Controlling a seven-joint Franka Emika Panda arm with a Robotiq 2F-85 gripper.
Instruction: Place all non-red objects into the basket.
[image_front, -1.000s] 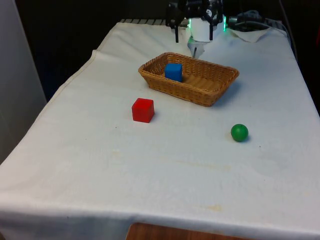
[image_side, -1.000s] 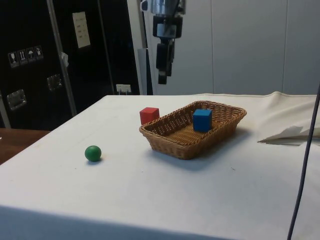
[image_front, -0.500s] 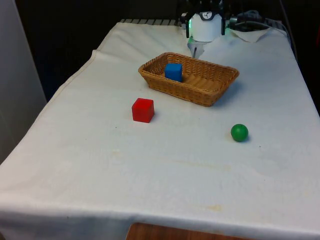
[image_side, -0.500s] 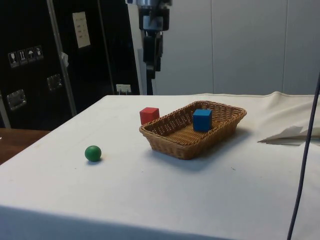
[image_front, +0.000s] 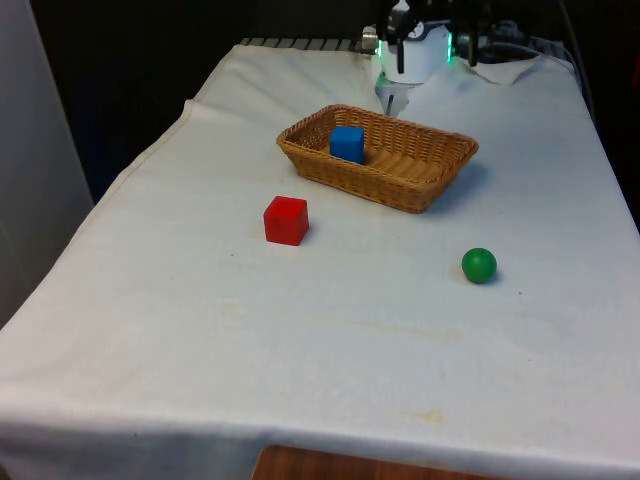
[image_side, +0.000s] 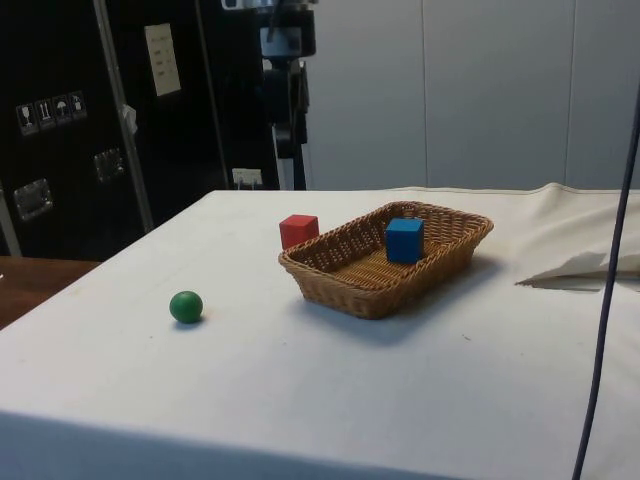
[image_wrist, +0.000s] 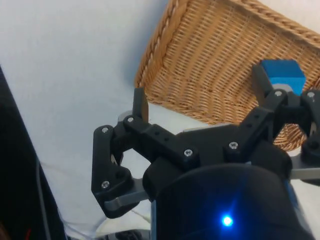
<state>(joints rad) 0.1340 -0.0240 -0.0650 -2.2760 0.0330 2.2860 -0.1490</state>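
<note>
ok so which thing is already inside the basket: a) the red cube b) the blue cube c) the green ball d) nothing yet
b: the blue cube sits inside the basket, while the red cube and the green ball both lie on the cloth outside it.

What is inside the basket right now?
One blue block sits inside the basket, near one end. The rest of the woven floor looks bare; the near wall hides a strip of it.
</note>
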